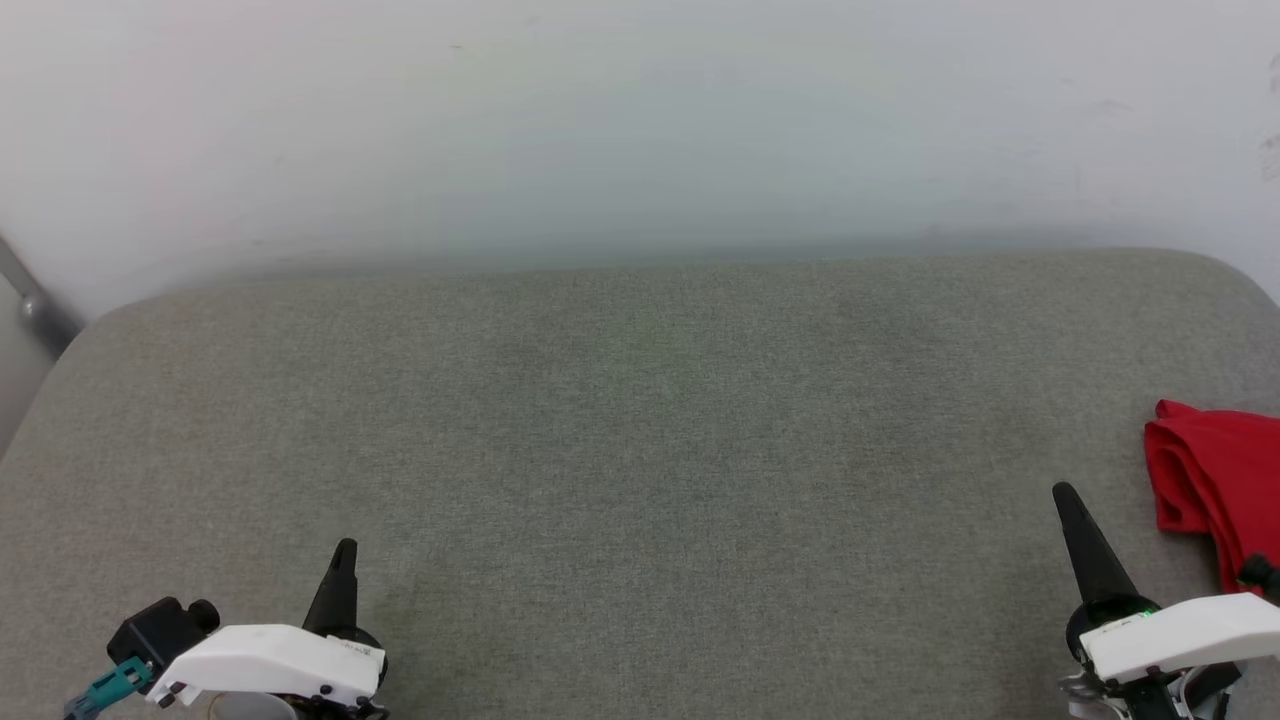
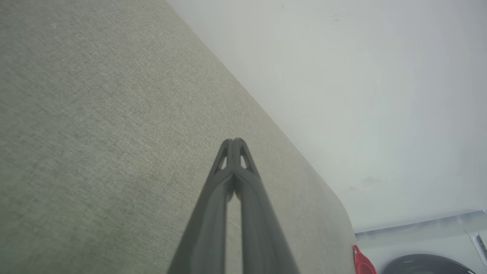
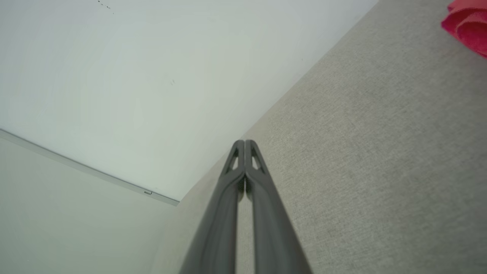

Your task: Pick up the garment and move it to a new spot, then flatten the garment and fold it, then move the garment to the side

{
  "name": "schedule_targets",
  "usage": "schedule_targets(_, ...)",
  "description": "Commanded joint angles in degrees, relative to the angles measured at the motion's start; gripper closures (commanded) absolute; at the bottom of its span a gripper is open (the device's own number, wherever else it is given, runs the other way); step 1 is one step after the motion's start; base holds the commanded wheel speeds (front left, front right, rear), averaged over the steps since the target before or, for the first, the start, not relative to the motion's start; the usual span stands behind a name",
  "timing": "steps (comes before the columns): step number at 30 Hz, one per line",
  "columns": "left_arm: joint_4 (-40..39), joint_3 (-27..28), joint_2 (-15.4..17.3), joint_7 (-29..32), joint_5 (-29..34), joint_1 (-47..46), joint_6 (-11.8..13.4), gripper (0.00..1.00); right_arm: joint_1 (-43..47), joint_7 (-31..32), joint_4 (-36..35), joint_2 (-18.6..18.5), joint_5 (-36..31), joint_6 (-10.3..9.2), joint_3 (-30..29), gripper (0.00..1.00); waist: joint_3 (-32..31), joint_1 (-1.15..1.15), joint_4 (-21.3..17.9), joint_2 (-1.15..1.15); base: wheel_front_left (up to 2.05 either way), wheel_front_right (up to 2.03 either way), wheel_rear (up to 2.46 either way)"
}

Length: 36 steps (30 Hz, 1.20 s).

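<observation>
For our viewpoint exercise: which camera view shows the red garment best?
The head view: the garment lies folded on the grey surface, largest and sharpest, though cut off at the right. The right wrist view catches a blurred corner; the left wrist view, a red sliver.

Plain indoor rm, maybe a lab or test setup; can't say for sure. Grey fabric pad (image 1: 640, 450) w/ rounded corners, bare white wall (image 1: 640, 120) directly behind it.
</observation>
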Motion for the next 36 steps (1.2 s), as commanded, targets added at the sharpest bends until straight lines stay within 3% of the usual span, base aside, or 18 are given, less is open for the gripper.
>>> schedule_targets(1,-0.4,0.7,-0.2,0.3,-1.2,-1.7,-0.6,1.00,-1.8,0.2,-0.2,0.1,1.4,0.00,-0.3,1.00,0.0,0.00,0.0,0.00,0.00,0.00,0.00)
schedule_targets(36,1.5,6.7,-4.6,5.6,-17.1,-4.0,-6.3,1.00,-4.3,1.8,3.2,2.0,19.9,-0.01,-2.1,1.00,0.9,0.00,0.5,0.00,0.00,0.00,0.00)
